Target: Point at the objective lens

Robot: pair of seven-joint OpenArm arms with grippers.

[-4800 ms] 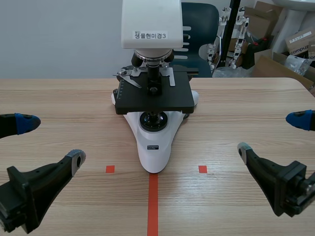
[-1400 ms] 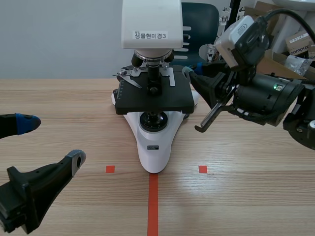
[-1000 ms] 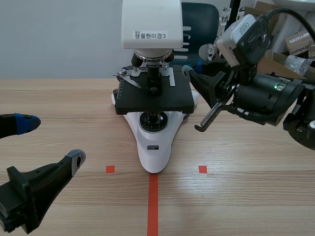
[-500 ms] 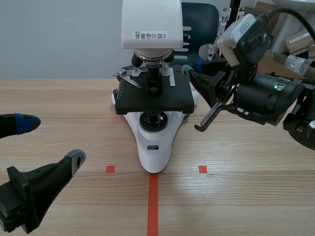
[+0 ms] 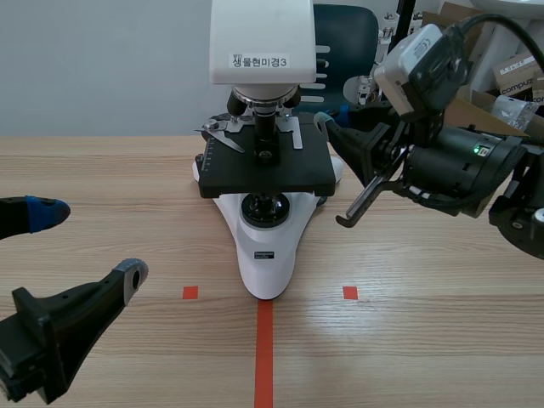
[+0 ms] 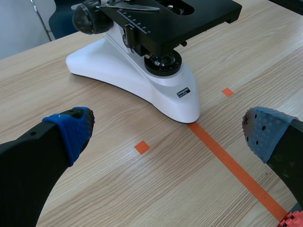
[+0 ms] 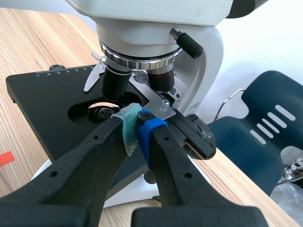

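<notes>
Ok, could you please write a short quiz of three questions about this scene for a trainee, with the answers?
1. True or false: the right gripper is shut, its tips near the black cylindrical objective lenses of the white and black microscope.
2. Choose one. The left gripper is: A) shut on the microscope; B) open, well above the light wooden table, on the near side of the microscope; C) shut on nothing, high above the table.
3. Fill in: the long orange-red tape line ends at the microscope's white ____.

Key: 1 true; 2 B; 3 base.
</notes>
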